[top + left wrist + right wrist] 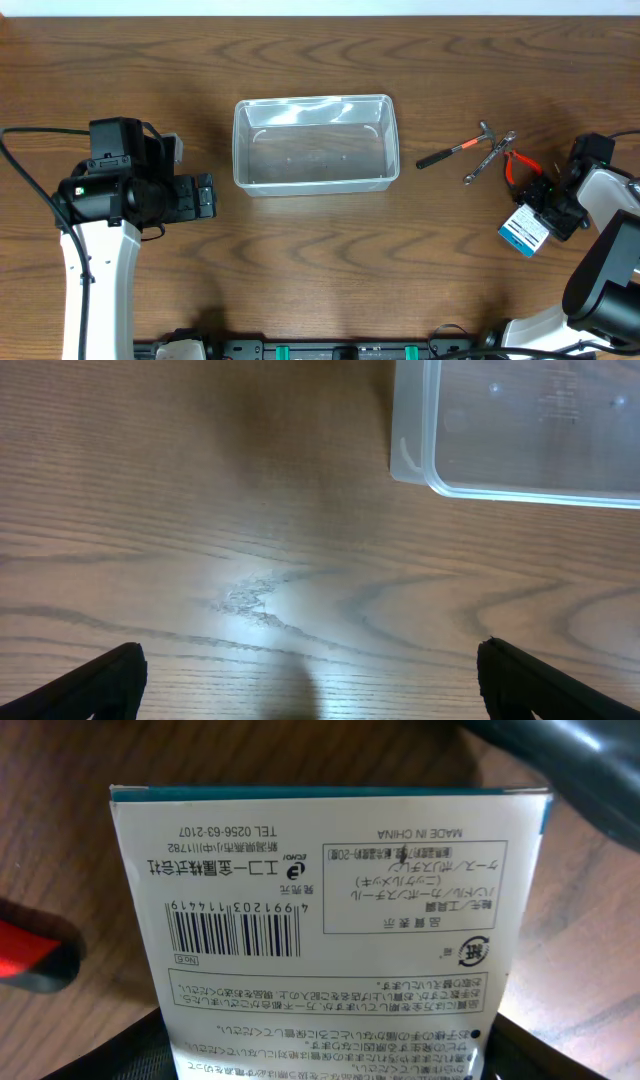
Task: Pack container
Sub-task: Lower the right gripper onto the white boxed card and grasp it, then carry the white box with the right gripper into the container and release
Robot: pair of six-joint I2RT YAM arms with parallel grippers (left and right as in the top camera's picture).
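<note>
The clear plastic container [315, 145] stands empty at the table's middle; its near left corner shows in the left wrist view [520, 430]. My left gripper [205, 196] is open and empty, left of the container [310, 690]. My right gripper [545, 215] is shut on a white and teal printed card package [524, 232] at the far right; the package fills the right wrist view [330, 920] between the fingers [330, 1065]. A small hammer [455, 149], a wrench [490, 157] and red-handled pliers [518, 165] lie right of the container.
Bare wood lies between the container and the tools. A red pliers handle [30, 955] shows at the left of the right wrist view. Cables and arm bases sit along the front edge.
</note>
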